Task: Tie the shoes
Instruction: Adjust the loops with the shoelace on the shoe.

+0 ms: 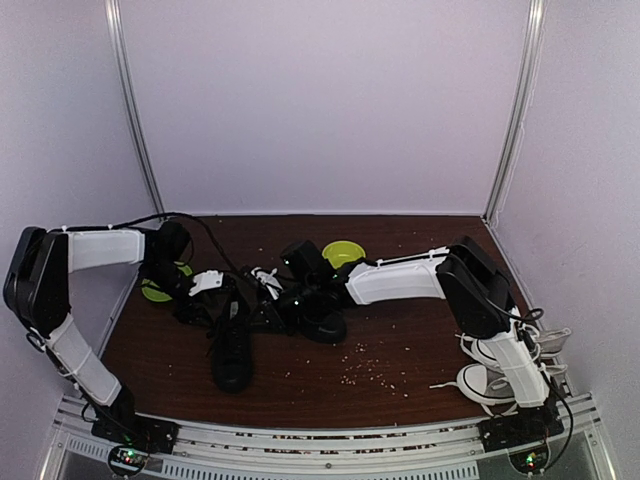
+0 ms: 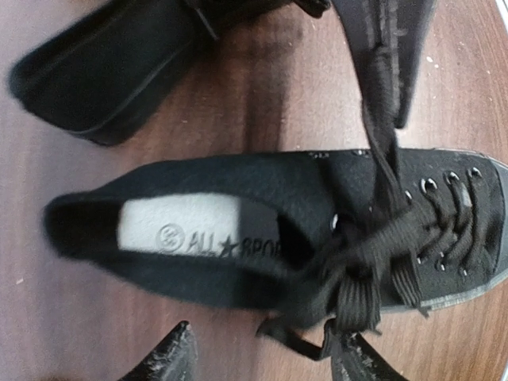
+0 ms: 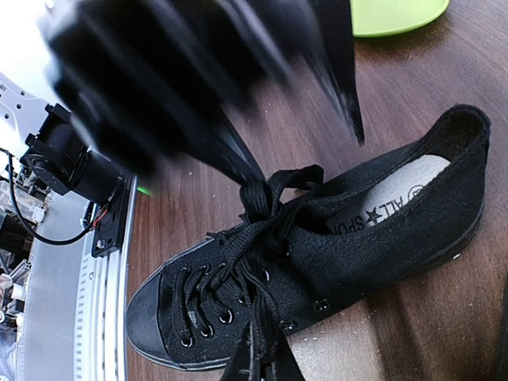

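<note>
One black shoe stands with its toe toward the near edge, its white insole showing. Its black laces are bunched in a loose knot over the tongue. My left gripper hovers open beside the shoe's collar, its right finger touching a lace end and nothing between the jaws. My right gripper is shut on a lace strand that runs taut from the knot. The second black shoe lies just right of the first one, under the right arm.
A green bowl sits behind the shoes, and another green dish lies under the left arm. White-laced sneakers rest by the right arm's base. Crumbs dot the brown table.
</note>
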